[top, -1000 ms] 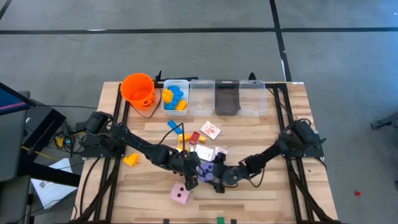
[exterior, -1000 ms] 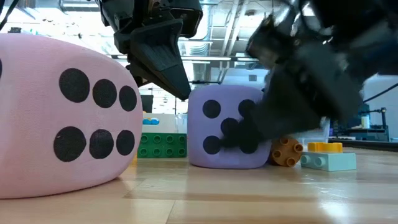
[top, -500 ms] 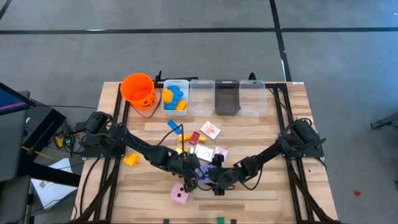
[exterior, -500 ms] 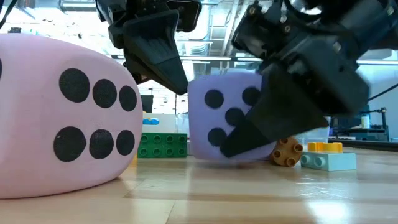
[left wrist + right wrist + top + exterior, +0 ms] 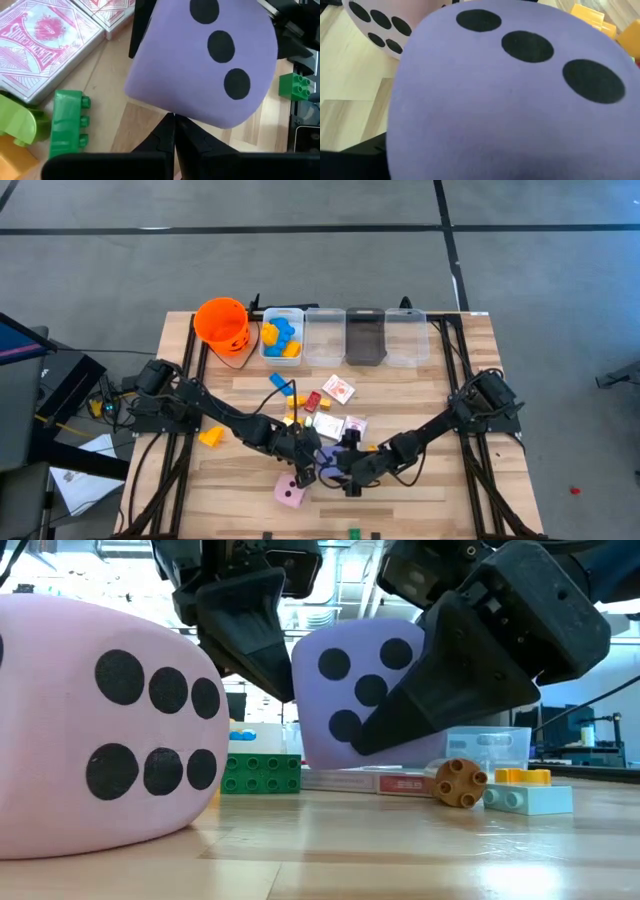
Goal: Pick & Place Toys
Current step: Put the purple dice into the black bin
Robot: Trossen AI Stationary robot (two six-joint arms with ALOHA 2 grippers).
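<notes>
Our right pincer (image 5: 440, 690) pinches the purple die (image 5: 360, 690), clear of tabletop (image 5: 400, 860); bins (image 5: 365, 335) at 12 o'clock; left pincer (image 5: 172, 145) pressed together.

The lifted die (image 5: 365, 690) is purple with black dots; the other die (image 5: 105, 725) is pink with black dots. The cards (image 5: 47, 32) are pink-and-white patterned, the bucket (image 5: 222, 323) orange.

Grey carpet floor (image 5: 300, 250) spreads around the wooden table (image 5: 450, 490), crossed by dark seam lines. Beyond the table it's bright overhead, with what may be ceiling ducting (image 5: 350, 580).
</notes>
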